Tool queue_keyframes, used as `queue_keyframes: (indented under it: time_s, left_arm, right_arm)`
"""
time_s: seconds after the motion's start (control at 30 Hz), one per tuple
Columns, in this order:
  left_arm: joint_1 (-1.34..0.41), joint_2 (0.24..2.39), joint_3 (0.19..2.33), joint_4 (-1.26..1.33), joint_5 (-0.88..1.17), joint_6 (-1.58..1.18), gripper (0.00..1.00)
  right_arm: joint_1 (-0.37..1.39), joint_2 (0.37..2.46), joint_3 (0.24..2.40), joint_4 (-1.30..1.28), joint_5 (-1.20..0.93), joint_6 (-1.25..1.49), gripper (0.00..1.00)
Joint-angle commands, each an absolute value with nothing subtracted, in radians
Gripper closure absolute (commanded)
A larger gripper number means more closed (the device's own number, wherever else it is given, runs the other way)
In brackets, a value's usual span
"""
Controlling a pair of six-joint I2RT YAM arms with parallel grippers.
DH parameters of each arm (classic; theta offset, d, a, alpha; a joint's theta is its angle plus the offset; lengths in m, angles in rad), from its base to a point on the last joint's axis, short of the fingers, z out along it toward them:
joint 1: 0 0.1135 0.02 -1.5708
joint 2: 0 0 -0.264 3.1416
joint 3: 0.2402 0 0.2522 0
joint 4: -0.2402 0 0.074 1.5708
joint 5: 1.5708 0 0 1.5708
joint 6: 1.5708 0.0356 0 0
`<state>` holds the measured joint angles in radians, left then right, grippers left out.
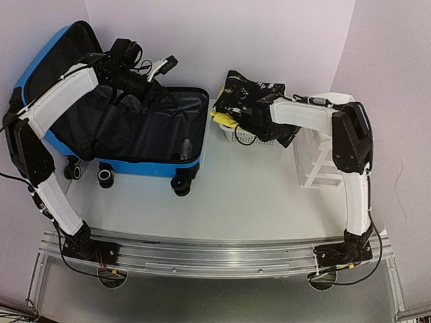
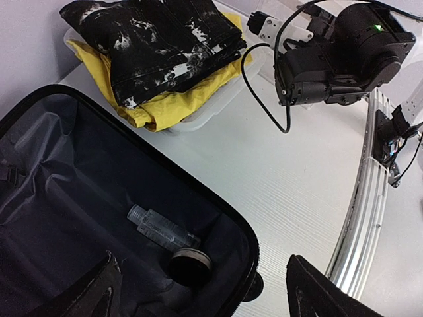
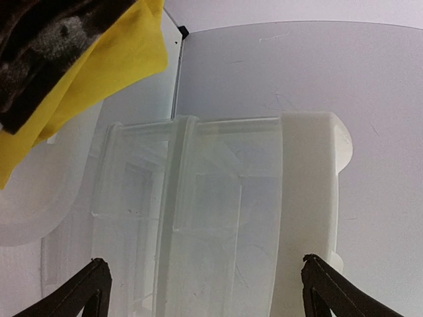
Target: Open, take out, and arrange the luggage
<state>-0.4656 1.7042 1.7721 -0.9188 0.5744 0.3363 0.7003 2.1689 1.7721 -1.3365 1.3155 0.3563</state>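
Observation:
The blue suitcase [image 1: 145, 165] lies open at the left of the table, its lid [image 1: 40, 64] propped against the wall and its black lining showing. A clear small bottle [image 2: 160, 228] and a round black jar [image 2: 190, 264] lie in its near corner; the bottle also shows in the top view [image 1: 186, 146]. My left gripper [image 1: 153, 82] hovers open and empty over the suitcase's back edge; in its wrist view [image 2: 208, 297] the jaws are wide apart above the jar. My right gripper [image 1: 261, 131] is open and empty beside the white basket [image 1: 232, 136].
A black-and-white patterned fabric [image 1: 252, 97] and a yellow cloth [image 2: 178, 102] are piled in the basket. A white plastic rack [image 1: 322, 158] stands at the right. The right wrist view looks down on translucent plastic [image 3: 218, 218] and the yellow cloth [image 3: 99, 72].

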Motion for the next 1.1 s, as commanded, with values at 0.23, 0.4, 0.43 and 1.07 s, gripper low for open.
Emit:
queue_keyframes:
  time_s: [0.23, 0.4, 0.43, 1.07]
  left_arm:
    - [-0.463, 1.698, 1.798, -0.920, 0.597, 0.343, 0.15]
    - [-0.463, 1.704, 1.810, -0.927, 0.593, 0.349, 0.15]
    - [-0.463, 1.704, 1.810, -0.930, 0.592, 0.350, 0.15]
    - [-0.458, 1.712, 1.825, -0.938, 0.580, 0.370, 0.14]
  right_arm:
    - [0.690, 2.118, 1.741, -1.759, 1.529, 0.282, 0.08]
    - [0.683, 2.105, 1.688, -1.759, 1.532, 0.286, 0.02]
    - [0.682, 2.103, 1.679, -1.759, 1.532, 0.289, 0.02]
    - [0.618, 2.037, 1.669, -1.760, 1.598, 0.248, 0.02]
